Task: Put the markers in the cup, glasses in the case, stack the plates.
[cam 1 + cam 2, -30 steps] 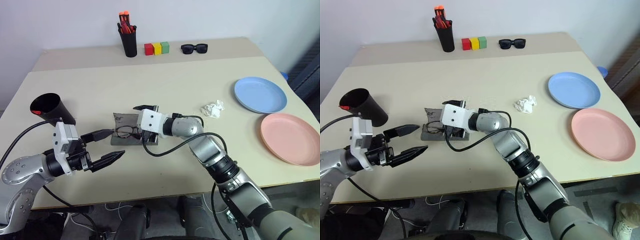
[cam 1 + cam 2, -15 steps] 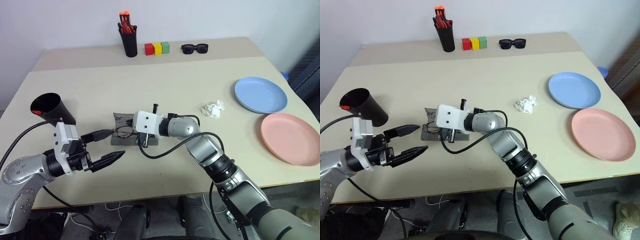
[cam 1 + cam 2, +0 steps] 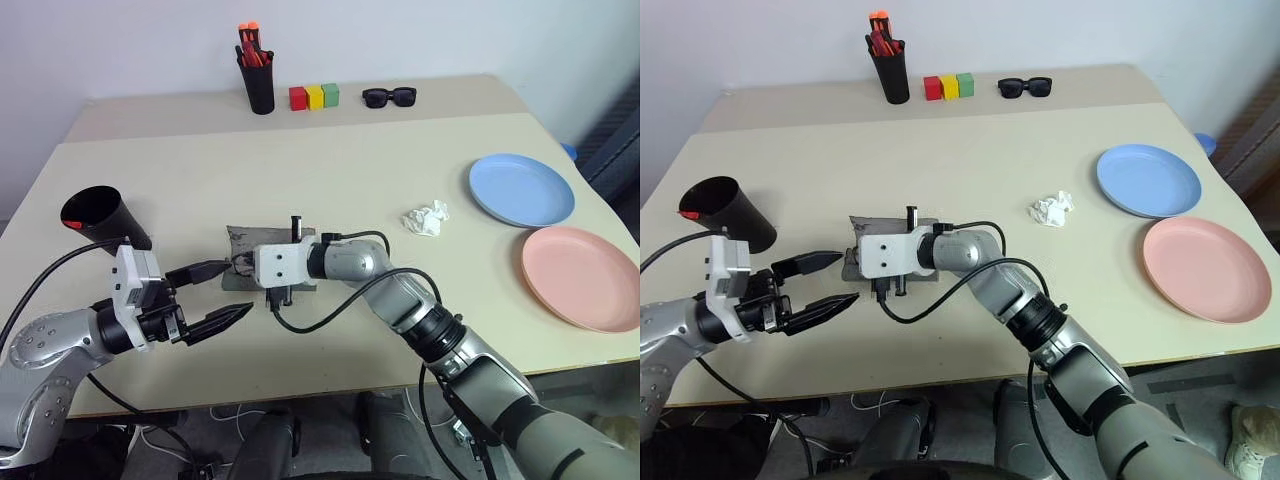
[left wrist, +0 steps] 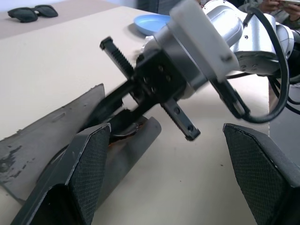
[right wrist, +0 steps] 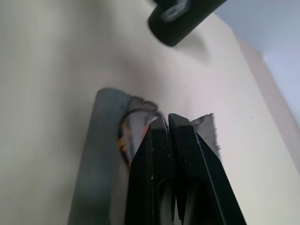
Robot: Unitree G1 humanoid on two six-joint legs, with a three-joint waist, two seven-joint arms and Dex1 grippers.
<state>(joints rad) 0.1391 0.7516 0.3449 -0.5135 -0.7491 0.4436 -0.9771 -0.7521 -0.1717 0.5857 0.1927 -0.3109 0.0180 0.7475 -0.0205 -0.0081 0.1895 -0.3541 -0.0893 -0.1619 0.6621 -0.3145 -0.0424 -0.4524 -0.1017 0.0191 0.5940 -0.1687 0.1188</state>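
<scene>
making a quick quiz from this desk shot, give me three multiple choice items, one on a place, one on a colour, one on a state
1. Where is the black cup?
A. near the table's left edge
B. between the plates
C. beside the sunglasses

2. What colours are the two plates?
A. green and yellow
B. light blue and pink
C. both white

3. How are the right hand's fingers?
A. spread wide
B. pressed together
C. clamped on a plate

Answers: 1 A, it stands upright by the left edge. 2 B, both sit apart on the right. 3 B, the two fingers meet over the grey case.
</scene>
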